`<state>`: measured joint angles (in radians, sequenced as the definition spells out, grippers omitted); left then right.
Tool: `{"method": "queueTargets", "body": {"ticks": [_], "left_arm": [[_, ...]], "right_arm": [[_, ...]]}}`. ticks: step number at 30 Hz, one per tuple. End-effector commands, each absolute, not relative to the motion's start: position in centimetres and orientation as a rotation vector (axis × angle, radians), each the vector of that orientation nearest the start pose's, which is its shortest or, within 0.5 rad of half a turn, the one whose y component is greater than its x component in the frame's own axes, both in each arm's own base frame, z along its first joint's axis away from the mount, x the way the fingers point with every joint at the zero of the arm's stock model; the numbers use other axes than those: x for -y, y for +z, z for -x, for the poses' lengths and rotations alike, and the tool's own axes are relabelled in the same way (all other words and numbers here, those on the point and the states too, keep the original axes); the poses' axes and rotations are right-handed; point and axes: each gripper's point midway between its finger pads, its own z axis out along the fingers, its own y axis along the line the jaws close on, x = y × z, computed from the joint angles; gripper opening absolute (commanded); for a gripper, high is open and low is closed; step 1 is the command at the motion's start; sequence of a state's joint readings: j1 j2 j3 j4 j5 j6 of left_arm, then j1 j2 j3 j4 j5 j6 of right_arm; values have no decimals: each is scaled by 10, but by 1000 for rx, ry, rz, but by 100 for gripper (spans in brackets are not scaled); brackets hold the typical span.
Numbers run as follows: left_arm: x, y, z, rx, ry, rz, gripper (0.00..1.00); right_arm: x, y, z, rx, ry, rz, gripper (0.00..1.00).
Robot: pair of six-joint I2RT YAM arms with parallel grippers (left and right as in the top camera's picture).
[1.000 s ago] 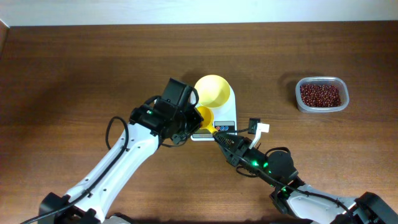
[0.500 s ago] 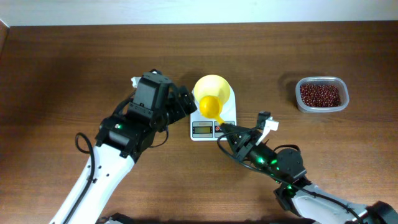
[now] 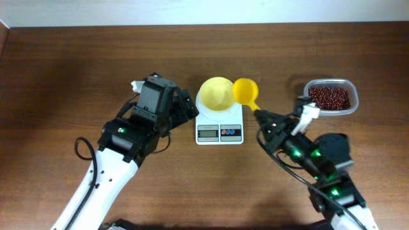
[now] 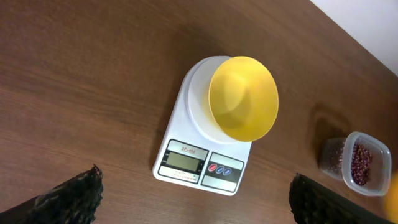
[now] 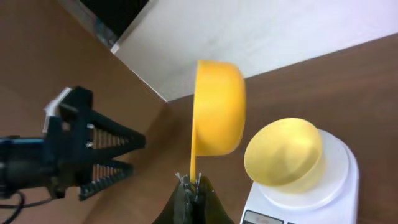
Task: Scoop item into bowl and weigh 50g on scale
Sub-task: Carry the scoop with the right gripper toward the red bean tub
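The bowl (image 3: 216, 94) sits on the scale (image 3: 220, 132), the left gripper (image 3: 190, 107) gapes wide beside it, and the right gripper (image 3: 262, 115) pinches the scoop (image 3: 245, 91) by its handle.

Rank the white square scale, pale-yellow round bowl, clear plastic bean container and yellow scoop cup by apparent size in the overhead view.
1. White square scale.
2. Clear plastic bean container, almost as large.
3. Pale-yellow round bowl.
4. Yellow scoop cup, smallest even though held nearer the camera.

I've got two claws out here: left claw (image 3: 187, 105), right claw (image 3: 263, 116). Counting now: one scale (image 3: 219, 131), one bowl (image 3: 216, 93), one scoop (image 3: 245, 91), one container (image 3: 310, 108), and beans (image 3: 329, 97) beyond counting.
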<state>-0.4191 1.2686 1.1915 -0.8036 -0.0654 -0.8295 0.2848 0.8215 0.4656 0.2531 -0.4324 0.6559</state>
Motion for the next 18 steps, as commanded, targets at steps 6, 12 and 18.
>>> {"method": "queueTargets", "body": {"ticks": [6,12,18], "left_arm": [[130,229,-325,-2418,-462,521,99],[144,239,-331,-2397,-511,334,99],[178,245,-323,-2386,-544,33,99]], "right_arm": [[-124,265,-282,-1757,955,5,4],[-84,263,-282,-1762,979,-33,4],[-39,262,-285,-1746,918,-137,4]]}}
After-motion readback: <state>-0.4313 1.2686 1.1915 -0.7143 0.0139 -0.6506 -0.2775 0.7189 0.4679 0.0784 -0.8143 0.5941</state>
